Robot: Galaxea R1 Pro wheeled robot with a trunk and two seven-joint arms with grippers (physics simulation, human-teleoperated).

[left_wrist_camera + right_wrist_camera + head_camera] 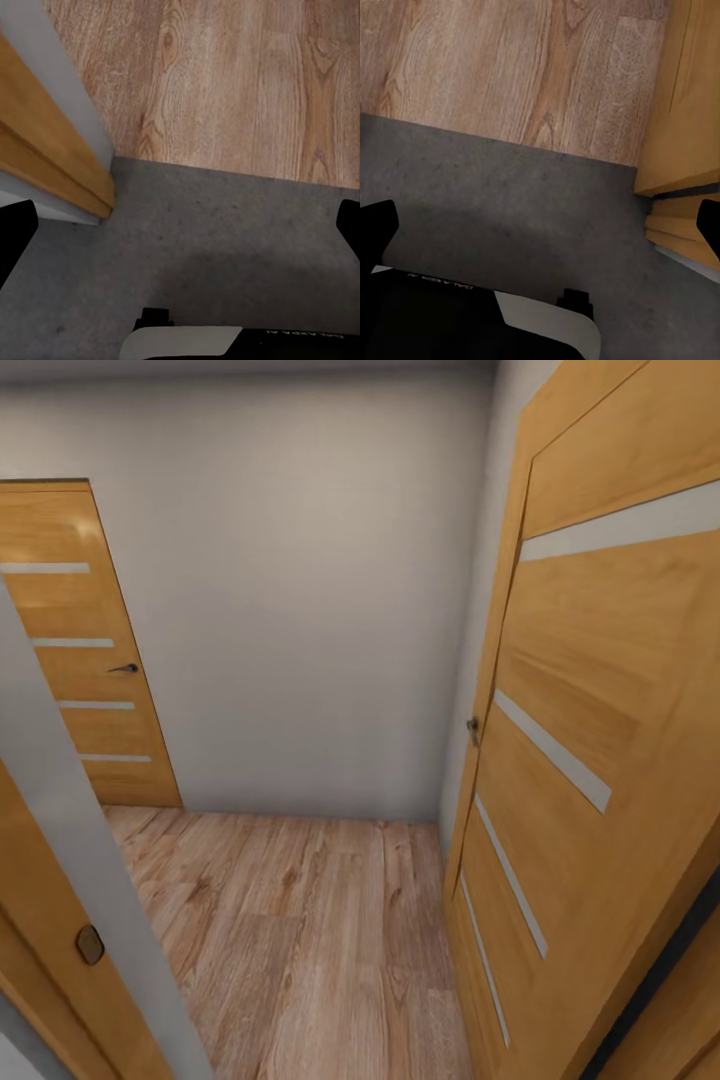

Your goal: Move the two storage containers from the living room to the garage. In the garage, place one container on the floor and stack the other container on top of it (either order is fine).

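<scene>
I stand at a doorway: my wrist views look down on the seam where the dark concrete floor [187,247] meets the wood plank flooring [300,920]. My left gripper [180,225] and right gripper [540,225] both have fingers spread wide and hold nothing. No storage container is in sight here; I cannot tell where either one sits.

Hazards, as I judge them:
- The open door [600,760] hangs close on my right and the door frame [70,880] close on my left. A skewed heading could clip either.
- The hallway ahead ends at a pale wall [300,610] beside a closed door [90,650]. Turning late risks contact.
</scene>
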